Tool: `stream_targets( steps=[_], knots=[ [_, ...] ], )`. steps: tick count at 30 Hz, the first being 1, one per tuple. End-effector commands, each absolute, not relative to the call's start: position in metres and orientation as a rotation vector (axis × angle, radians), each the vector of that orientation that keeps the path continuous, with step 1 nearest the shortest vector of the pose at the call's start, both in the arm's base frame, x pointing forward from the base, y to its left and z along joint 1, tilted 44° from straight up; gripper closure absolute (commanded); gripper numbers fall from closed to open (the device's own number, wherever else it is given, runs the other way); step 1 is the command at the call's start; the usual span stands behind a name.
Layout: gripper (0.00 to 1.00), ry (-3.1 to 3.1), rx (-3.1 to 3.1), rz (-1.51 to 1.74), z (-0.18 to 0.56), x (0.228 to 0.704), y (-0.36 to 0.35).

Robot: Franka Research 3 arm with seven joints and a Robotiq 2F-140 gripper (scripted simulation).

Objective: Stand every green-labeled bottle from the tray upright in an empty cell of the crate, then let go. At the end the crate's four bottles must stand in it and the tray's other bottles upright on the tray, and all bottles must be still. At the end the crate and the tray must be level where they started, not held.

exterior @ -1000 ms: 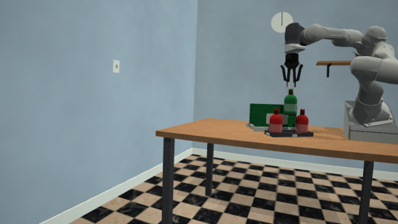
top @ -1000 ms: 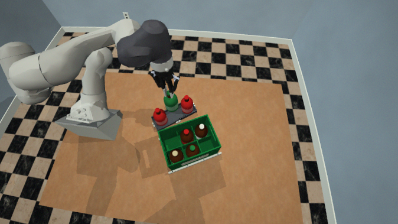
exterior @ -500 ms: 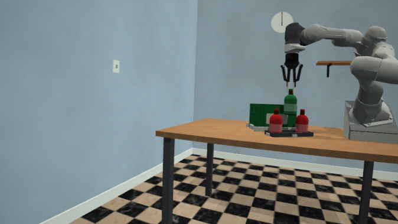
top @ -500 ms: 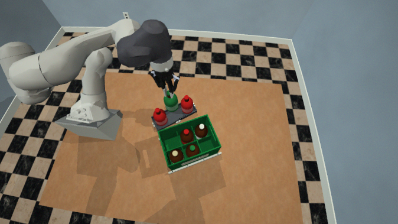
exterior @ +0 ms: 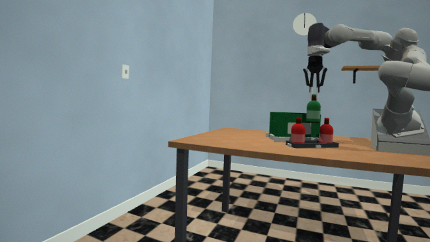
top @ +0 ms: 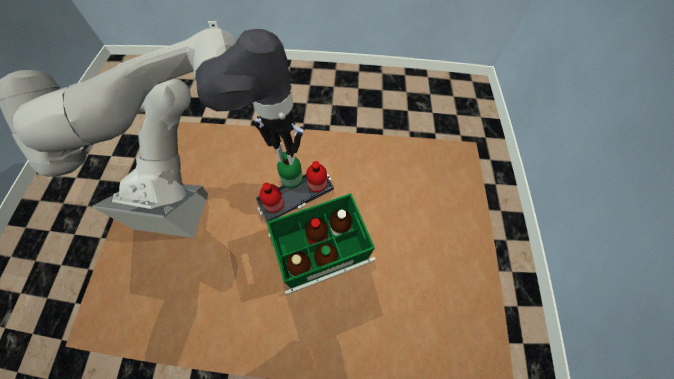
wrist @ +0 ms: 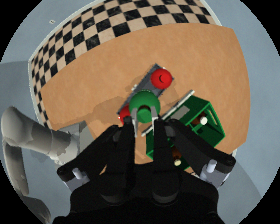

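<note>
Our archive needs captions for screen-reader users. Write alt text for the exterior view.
A grey robot arm's gripper is shut on the cap of a green bottle, held upright above a dark tray where two red bottles stand. A green crate sits behind them on a wooden table, in a blue-walled room.
</note>
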State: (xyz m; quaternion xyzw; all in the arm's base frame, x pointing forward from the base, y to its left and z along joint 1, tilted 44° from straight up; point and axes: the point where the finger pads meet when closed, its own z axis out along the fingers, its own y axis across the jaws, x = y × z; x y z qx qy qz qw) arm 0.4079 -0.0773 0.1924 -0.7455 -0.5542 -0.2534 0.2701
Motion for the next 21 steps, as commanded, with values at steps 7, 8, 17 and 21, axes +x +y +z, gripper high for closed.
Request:
stream_targets(
  steps=[7, 8, 17, 21],
  knots=[
    [1.0, -1.496, -2.006, -0.691, 0.202, 0.408, -0.086],
    [1.0, -1.496, -2.006, -0.691, 0.203, 0.408, -0.087],
    [1.0, -1.496, -2.006, -0.691, 0.209, 0.407, -0.092],
    [1.0, -1.496, -2.006, -0.691, 0.212, 0.407, -0.095]
  ],
)
